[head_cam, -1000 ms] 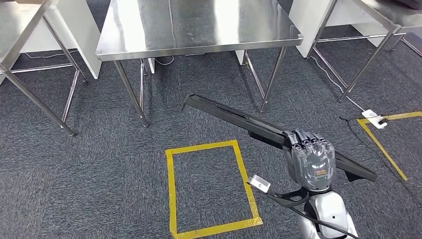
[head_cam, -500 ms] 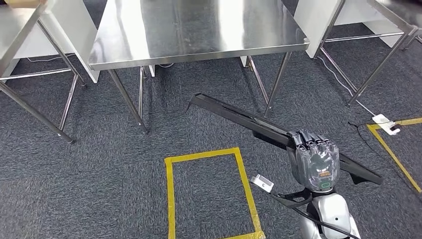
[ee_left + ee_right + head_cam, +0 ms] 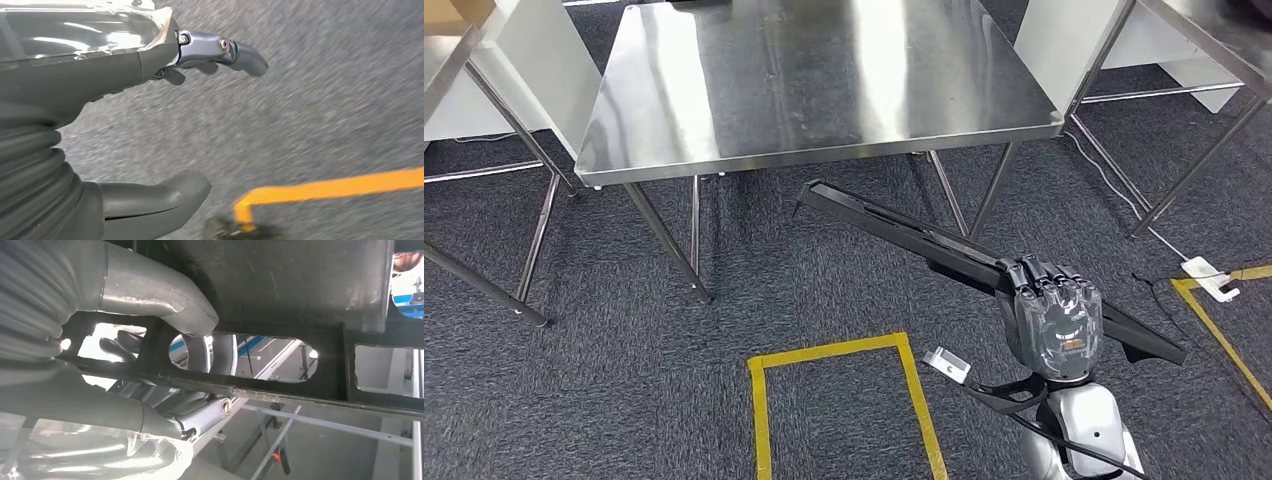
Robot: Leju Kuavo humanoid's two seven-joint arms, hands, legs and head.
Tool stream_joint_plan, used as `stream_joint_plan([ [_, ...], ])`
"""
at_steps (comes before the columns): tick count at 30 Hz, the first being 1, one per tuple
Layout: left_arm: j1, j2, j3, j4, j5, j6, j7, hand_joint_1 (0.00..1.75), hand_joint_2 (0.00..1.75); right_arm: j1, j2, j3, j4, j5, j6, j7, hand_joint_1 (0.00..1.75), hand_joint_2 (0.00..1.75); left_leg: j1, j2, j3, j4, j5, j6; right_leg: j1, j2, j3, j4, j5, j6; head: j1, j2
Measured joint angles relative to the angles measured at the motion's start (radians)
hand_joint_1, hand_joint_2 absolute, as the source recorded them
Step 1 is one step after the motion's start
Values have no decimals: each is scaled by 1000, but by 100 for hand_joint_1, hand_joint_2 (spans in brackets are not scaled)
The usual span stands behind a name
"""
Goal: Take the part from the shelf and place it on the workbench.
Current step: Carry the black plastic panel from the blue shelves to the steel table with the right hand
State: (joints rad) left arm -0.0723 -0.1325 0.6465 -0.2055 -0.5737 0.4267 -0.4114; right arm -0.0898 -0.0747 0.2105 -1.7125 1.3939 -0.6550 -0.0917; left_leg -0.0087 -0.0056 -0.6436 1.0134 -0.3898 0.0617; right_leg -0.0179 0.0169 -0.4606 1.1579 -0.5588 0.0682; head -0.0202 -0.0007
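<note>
Head view: right robot hand [image 3: 1058, 325] grips the long black part [image 3: 924, 243] crosswise.

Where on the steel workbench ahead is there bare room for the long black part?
The workbench top looks bare from its near edge to the far side. The robot hand on the right holds the long black part over the carpet, short of that edge. Neighbouring tables flank both sides.
</note>
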Motion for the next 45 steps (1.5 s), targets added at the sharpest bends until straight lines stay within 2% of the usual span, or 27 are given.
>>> stream_joint_plan([
  [1,-2,1,1,0,0,0,-2,0,175,-1,0,0,0,-1,0,0,175,175,1,-1,18,-13,-9,6,-1,-2,-56,69,-5,-6,0,0],
  [3,-2,1,2,-1,3,0,-3,0,175,0,-2,0,2,-2,-1,0,175,175,1,-6,54,-30,-31,10,-1,-4,-147,134,-71,-25,0,0],
  [5,1,-2,4,-1,5,0,-2,0,175,0,-2,0,3,-2,-1,0,175,175,2,-12,93,-35,-59,9,0,-4,-195,104,-146,-30,1,0],
  [6,2,-3,5,-1,6,0,-2,0,175,0,-2,0,4,-2,-1,0,175,175,2,-16,113,-35,-75,8,1,-5,-206,61,-152,-24,1,0],
  [7,2,-4,6,-1,6,0,-2,0,175,0,-2,0,5,-2,-1,0,175,175,1,-18,131,-35,-90,6,1,-6,-208,8,-126,-11,1,0],
  [8,3,-4,7,-1,6,0,-1,0,175,1,-2,0,6,-2,-1,0,175,175,0,-21,148,-34,-105,3,1,-9,-207,-50,-57,7,2,0],
  [9,4,-4,9,0,6,0,0,0,175,2,0,1,8,-3,0,0,175,175,-2,-23,161,-33,-120,-1,2,-13,-203,-98,18,17,3,0],
  [10,4,-4,10,0,7,1,1,0,175,4,2,1,11,-2,1,0,175,175,-5,-25,167,-32,-133,-6,4,-17,-195,-129,86,19,3,0],
  [11,5,-4,13,0,10,1,2,0,175,6,4,2,13,-2,2,-1,175,175,-7,-26,175,-29,-143,-12,5,-20,-189,-146,138,9,3,0],
  [14,4,-2,23,0,22,-2,0,0,175,10,18,8,18,10,5,-2,175,175,-7,-19,168,15,-147,-27,-2,-17,-166,-154,161,-41,2,0],
  [15,3,-2,25,0,24,-4,-2,0,175,11,25,11,20,16,6,-1,175,175,-5,-15,147,52,-153,-33,-5,-17,-156,-157,157,-51,1,0],
  [17,3,-1,30,0,24,-6,-7,0,175,13,40,18,23,29,6,0,175,175,2,-9,78,161,-203,-46,-6,-17,-142,-162,145,-68,-1,0],
  [19,4,-2,34,0,20,-5,-9,0,175,19,48,21,26,34,6,3,175,175,13,-8,11,238,-249,-59,-5,-16,-133,-162,133,-74,-2,0],
  [20,5,-2,37,0,19,-4,-9,0,175,22,50,21,28,35,7,4,175,175,18,-6,-6,239,-242,-64,-5,-16,-127,-162,127,-74,-2,0],
  [21,6,-1,39,0,18,-2,-9,0,175,25,51,22,30,35,7,4,175,175,21,-4,-6,207,-210,-66,-5,-15,-120,-162,121,-72,-2,0],
  [23,6,-1,43,0,17,1,-9,0,175,28,51,22,32,35,7,5,175,175,24,1,29,86,-116,-62,-5,-14,-103,-162,110,-65,-2,0],
  [25,5,0,45,0,17,2,-9,0,175,29,52,22,34,34,7,6,175,175,19,3,56,2,-71,-51,-3,-14,-95,-164,102,-57,-2,0],
  [27,5,0,47,0,13,3,-9,0,175,31,51,22,34,31,6,7,175,175,11,2,58,-10,-73,-38,-2,-14,-96,-166,98,-45,-2,0],
  [30,6,-2,47,-1,7,2,-10,0,175,33,49,18,34,24,5,8,175,175,14,3,79,-29,-61,-17,3,-16,-106,-143,81,-31,-1,0],
  [31,5,-2,48,-1,5,2,-10,0,175,33,47,16,33,22,5,9,175,175,16,3,87,-37,-58,-11,5,-17,-126,-104,63,-32,0,0],
  [33,3,-1,48,-1,1,1,-10,0,175,35,43,11,33,19,4,9,175,175,17,4,94,-41,-60,-4,3,-17,-199,33,14,-39,2,0],
  [35,3,-1,47,-1,-1,-2,-10,0,175,40,40,8,33,18,5,10,175,175,16,2,99,-40,-66,-3,1,-16,-257,123,-4,-31,2,0],
  [36,3,-2,48,-1,-1,-4,-10,0,175,42,37,7,33,17,5,10,175,175,16,1,103,-40,-70,-4,0,-17,-257,110,13,-22,3,0],
  [37,4,-2,48,-1,-1,-5,-10,0,175,43,35,7,33,17,5,10,175,175,16,-1,108,-39,-75,-7,-2,-17,-234,56,42,-11,3,0],
  [39,4,-3,48,-1,-1,-7,-11,0,175,43,32,6,33,16,5,10,175,175,15,-3,118,-33,-89,-17,-6,-18,-163,-91,104,1,5,0],
  [41,3,-2,48,-1,-1,-8,-11,0,175,44,31,6,32,16,6,10,175,175,10,-3,122,-27,-103,-27,-6,-17,-126,-160,126,-9,4,0],
  [45,1,-1,48,-2,-1,-8,-11,0,175,45,29,5,29,15,6,10,175,175,16,-1,119,-9,-125,-47,-7,-15,-116,-164,119,-44,-2,0],
])
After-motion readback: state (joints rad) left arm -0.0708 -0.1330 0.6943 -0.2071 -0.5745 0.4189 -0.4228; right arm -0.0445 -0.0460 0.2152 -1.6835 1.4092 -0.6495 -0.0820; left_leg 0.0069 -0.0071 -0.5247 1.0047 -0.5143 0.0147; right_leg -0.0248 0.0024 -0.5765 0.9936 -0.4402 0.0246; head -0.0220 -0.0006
